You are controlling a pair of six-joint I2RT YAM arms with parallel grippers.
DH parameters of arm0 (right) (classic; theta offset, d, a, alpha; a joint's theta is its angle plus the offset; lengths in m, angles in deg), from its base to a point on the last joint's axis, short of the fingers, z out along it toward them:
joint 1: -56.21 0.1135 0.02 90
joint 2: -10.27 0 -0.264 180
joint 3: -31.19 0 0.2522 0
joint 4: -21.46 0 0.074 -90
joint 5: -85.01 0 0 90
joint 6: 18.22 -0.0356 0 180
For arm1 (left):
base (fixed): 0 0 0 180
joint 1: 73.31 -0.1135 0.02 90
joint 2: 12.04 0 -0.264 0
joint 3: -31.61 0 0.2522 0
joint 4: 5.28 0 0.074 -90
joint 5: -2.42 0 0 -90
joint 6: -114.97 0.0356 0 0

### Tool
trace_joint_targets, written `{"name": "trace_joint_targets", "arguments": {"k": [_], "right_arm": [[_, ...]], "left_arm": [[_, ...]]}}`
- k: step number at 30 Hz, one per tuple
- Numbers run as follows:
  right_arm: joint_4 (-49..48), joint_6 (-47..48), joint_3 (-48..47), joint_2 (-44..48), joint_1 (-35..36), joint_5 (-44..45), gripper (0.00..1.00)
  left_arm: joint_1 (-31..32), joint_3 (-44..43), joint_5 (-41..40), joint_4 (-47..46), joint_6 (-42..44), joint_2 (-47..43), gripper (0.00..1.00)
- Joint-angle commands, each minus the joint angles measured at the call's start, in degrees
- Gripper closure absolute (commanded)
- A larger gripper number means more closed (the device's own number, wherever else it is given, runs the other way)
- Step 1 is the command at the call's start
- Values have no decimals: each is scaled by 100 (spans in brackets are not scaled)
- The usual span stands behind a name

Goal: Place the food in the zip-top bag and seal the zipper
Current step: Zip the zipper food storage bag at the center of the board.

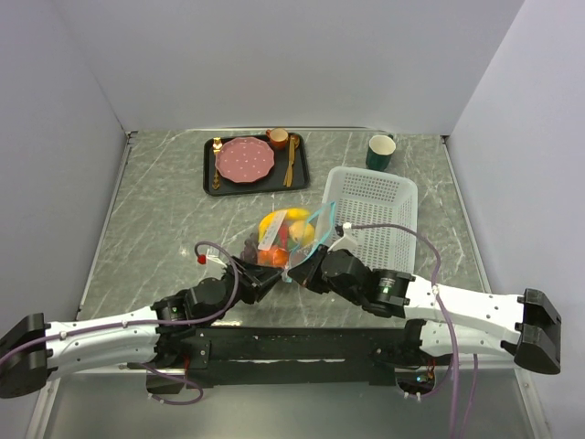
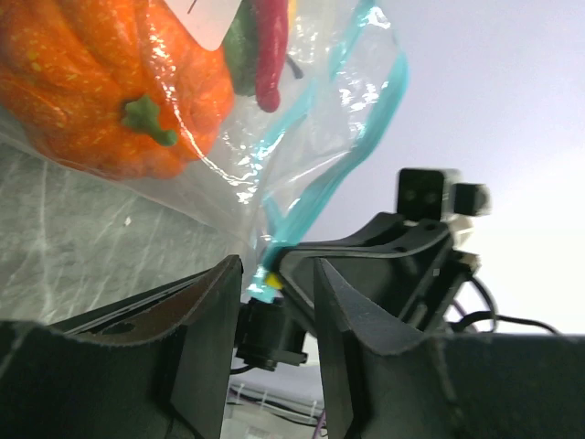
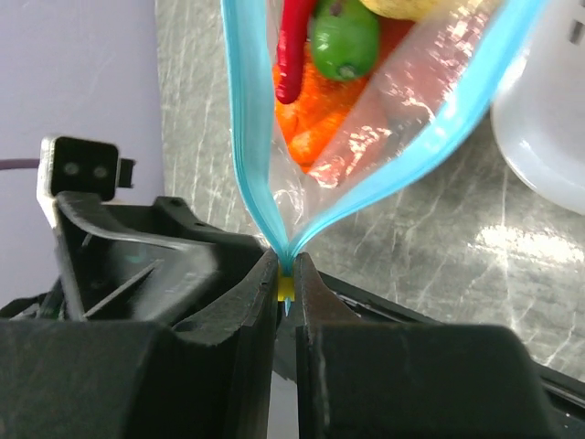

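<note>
The clear zip-top bag [image 1: 315,219] lies mid-table, its mouth gaping toward the arms. Inside it lies the food: a yellow lemon [image 1: 302,233], dark grapes [image 1: 249,247], an orange ribbed fruit [image 2: 110,82], a red chili [image 3: 294,46] and a green fruit [image 3: 345,37]. My right gripper [image 3: 286,274] is shut on the near end of the teal zipper [image 3: 251,137], where its two strips meet at a small yellow tab. My left gripper [image 2: 277,283] stands open just beside that end, with nothing between its fingers. The zipper [image 2: 302,174] runs up past the left jaws, its two strips apart.
A white mesh basket [image 1: 375,206] stands right of the bag, touching it. At the back, a black tray [image 1: 209,174] carries a pink plate [image 1: 244,160], gold cutlery and an orange cup [image 1: 278,139]. A dark green cup [image 1: 380,152] stands at the back right.
</note>
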Motion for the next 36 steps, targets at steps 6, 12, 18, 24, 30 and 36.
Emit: {"name": "trace_joint_targets", "arguments": {"k": [6,12,18,24,30,36], "right_arm": [[-431,-474,234,462,245,1003,94],[-659,-544,339,761,245,1312,95],[-747,-729,480,823,280,1312,96],[-694,-773,471,805,385,1373,97],[-703,-773,480,805,421,1400,97],[-721,-729,480,823,438,1391,97]], "left_arm": [[87,-98,-205,8,-128,-10,57],[87,-169,-118,-79,-40,104,56],[96,-169,-188,-421,-92,245,54],[96,-72,-390,-958,-145,377,53],[131,-142,-205,-1222,-303,746,54],[149,-133,-275,-1494,-251,904,53]]}}
